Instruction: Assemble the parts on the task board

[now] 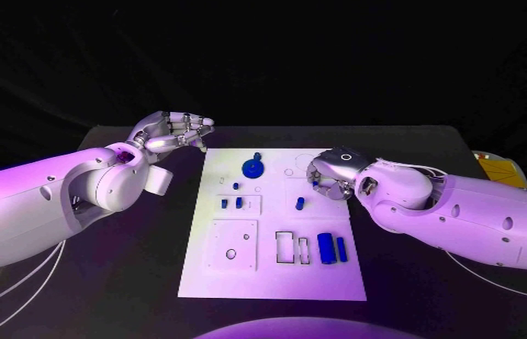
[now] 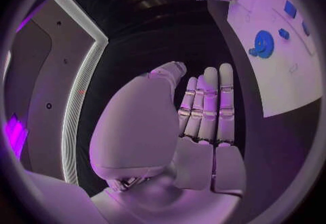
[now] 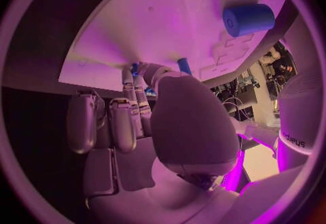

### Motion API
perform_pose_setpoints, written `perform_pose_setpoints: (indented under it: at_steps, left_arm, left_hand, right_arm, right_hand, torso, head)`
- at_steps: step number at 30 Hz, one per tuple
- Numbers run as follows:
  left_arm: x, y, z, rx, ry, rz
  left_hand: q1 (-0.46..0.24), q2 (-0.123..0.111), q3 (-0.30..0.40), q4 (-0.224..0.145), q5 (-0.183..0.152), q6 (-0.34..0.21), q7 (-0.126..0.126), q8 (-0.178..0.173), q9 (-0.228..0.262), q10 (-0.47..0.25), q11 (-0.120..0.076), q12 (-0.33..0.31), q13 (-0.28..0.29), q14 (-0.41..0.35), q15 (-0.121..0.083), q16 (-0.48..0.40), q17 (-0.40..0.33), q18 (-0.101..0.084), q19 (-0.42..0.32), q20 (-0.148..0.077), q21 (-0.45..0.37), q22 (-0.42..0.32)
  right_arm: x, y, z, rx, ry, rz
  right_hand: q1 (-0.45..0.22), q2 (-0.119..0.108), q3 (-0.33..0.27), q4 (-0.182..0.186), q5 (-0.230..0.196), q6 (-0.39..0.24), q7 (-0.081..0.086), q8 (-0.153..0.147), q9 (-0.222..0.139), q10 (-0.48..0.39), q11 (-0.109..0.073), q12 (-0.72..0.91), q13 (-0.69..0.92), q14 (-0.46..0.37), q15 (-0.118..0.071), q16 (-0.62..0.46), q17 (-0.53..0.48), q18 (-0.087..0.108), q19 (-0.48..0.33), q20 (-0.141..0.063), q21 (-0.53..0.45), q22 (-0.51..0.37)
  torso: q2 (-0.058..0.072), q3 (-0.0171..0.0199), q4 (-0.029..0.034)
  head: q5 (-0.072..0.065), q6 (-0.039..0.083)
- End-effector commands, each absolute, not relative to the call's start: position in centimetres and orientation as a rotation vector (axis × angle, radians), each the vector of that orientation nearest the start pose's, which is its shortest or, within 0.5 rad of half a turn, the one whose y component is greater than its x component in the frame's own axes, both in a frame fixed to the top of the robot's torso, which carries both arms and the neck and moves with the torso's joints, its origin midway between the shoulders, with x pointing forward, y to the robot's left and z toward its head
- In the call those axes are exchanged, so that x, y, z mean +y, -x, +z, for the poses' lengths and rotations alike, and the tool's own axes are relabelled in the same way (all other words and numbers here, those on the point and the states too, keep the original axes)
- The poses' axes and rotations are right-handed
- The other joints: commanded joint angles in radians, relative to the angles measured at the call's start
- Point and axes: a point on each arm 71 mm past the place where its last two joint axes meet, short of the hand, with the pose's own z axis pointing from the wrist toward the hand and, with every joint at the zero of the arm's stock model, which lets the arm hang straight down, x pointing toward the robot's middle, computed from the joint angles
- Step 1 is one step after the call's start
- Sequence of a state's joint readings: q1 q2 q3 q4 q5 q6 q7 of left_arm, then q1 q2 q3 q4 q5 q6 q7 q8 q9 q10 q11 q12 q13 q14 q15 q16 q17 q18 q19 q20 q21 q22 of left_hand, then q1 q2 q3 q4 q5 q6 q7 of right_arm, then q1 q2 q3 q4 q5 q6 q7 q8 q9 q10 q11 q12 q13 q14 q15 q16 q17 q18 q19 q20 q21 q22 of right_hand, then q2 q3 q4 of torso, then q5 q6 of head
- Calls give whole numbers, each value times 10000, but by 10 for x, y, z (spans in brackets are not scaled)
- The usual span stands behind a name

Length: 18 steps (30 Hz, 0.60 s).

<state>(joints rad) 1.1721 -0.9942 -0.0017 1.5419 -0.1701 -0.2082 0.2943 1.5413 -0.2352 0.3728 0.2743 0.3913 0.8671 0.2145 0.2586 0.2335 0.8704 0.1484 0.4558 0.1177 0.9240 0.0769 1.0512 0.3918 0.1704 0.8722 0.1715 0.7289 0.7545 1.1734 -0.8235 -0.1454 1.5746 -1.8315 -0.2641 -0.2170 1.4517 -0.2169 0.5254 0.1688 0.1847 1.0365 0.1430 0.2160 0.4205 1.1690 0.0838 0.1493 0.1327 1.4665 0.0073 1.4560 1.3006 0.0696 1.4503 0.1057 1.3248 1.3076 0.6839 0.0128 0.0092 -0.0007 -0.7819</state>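
Task board [image 1: 275, 278], white plate, sits centre of the head view w/ parts spread over it: blue round disc part [image 1: 253, 168] near the top centre, three small blue pegs [image 1: 231, 202] left of middle, one small blue peg [image 1: 301, 202] right of middle, and two blue cylinders [image 1: 332, 247] lower right, lying beside two empty rectangular slots [image 1: 292, 248]. A square recess w/ a hole [image 1: 234, 244] at lower left looks unfilled. Right hand [image 1: 327, 177] is over the board's upper right edge, fingers curled down onto the board; in the right wrist view the fingertips [image 3: 136, 74] reach a small blue piece [image 3: 183, 65], but whether it's pinched or only touched, can't tell. Left hand [image 1: 176, 133] is off the board at upper left, fingers curled in loosely, nothing in it; the left wrist view shows them straight and together, empty. Handling, as a guess: parts look like light, stiff plastic, smooth so prob. a bit slippery, not fragile. Pegs best pinched across the sides near mid-length; cylinders likely to roll, so grip across the barrel; disc by its rim or centre hub.
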Motion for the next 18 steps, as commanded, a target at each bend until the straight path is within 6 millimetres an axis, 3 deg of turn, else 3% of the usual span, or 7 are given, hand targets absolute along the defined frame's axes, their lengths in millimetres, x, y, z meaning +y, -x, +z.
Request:
perform_pose_setpoints:
  at_steps: [1,10,18]
  left_arm:
    - [271,-480,-177,15334,10195,-14433]
    - [271,-480,-178,15421,10192,-14385]
    - [272,-479,-178,15519,10088,-14304]
  left_hand:
    - [-2,22,16,-62,16,-32,14,-49,-14,0,47,6,-14,72,27,-63,-14,122,90,-4,-37,-15]
    - [21,43,36,-76,19,-43,22,-54,-22,-18,54,1,-24,74,30,-74,-27,122,96,-3,-45,-20]
    - [132,88,108,-162,29,-43,36,-52,-42,-33,62,5,-48,73,26,-113,-68,126,117,-12,-39,-13]
  right_arm:
    - [-175,-448,-238,17066,5308,4435]
    - [-176,-447,-238,16894,5115,4362]
    - [-175,-444,-231,16131,4767,4747]
  right_hand:
    - [126,219,294,-251,-128,144,-18,-37,4,398,-104,-15,4,454,-102,-74,-66,-195,146,-28,234,1618]
    - [272,512,924,-980,-348,428,-78,80,116,1004,-222,-65,34,443,-216,-144,-213,-307,394,-151,758,1894]
    - [104,448,1507,-1468,-294,492,-88,44,134,1184,-228,-220,55,451,-229,-149,-221,-344,463,-182,936,2006]
  torso:
    - [8,-3,3]
    - [-4,1,9]
    - [-11,2,-2]
  head:
    - [-2,-14]
    - [-3,-31]
    - [11,-14]
